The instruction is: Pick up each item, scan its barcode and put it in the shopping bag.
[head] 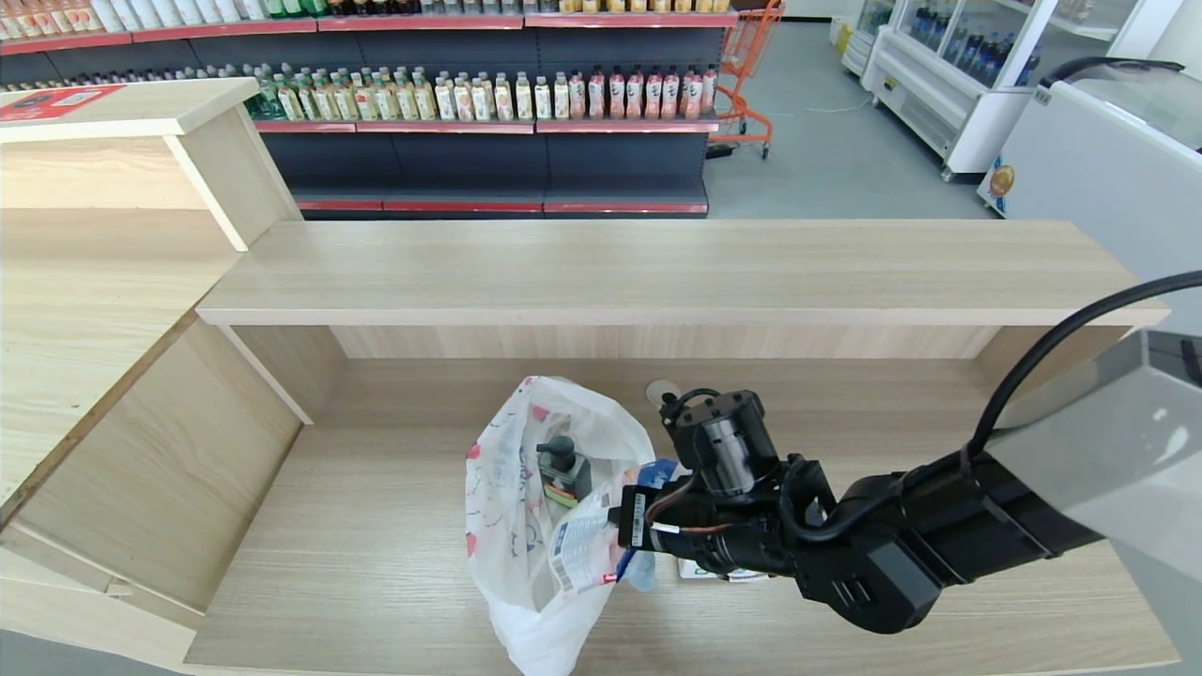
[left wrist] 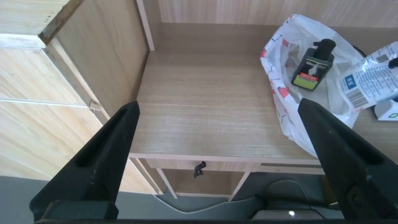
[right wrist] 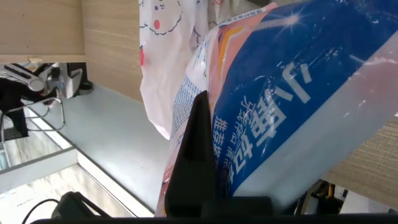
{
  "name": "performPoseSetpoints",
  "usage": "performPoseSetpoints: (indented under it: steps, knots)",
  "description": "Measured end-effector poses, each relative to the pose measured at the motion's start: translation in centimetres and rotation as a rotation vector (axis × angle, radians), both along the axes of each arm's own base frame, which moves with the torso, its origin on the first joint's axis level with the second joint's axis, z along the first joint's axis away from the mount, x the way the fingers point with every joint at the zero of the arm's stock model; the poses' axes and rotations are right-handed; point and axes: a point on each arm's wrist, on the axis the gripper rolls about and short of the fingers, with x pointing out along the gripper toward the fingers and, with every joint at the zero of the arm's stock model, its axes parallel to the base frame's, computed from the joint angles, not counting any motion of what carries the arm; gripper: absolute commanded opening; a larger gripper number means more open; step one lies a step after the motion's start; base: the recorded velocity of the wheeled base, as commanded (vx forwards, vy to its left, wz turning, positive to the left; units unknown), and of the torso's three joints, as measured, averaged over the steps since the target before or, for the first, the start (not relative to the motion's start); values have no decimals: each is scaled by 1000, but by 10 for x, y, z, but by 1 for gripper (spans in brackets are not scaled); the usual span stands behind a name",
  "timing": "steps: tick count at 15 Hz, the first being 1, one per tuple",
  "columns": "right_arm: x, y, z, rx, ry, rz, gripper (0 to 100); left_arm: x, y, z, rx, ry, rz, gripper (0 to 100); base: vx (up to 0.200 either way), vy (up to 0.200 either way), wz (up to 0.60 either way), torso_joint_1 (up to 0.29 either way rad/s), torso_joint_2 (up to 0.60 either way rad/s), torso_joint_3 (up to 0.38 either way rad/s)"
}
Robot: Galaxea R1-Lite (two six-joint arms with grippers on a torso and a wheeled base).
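We note the right tool point(head: 627, 526) clamped on the blue-and-white packet point(head: 584, 549); its barcode end sits in the mouth of the shopping bag point(head: 502, 488), which lies leftward of that tool on the table point(head: 357, 563); the left tool point(left wrist: 217, 109) gapes wide, well apart.

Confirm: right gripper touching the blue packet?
Touching. Right wrist view shows a finger of the right gripper pressed against the blue packet, no gap.
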Motion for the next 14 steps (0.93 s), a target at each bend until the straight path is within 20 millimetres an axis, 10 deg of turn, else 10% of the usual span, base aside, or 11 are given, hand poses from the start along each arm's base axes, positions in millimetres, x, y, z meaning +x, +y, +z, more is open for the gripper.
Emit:
performPoseSetpoints:
  steps: [14]
  knots:
    - [3, -9, 2, 69, 71, -71, 0, 0, 0, 0, 0, 0, 0, 100, 0, 0, 0, 0, 0, 0]
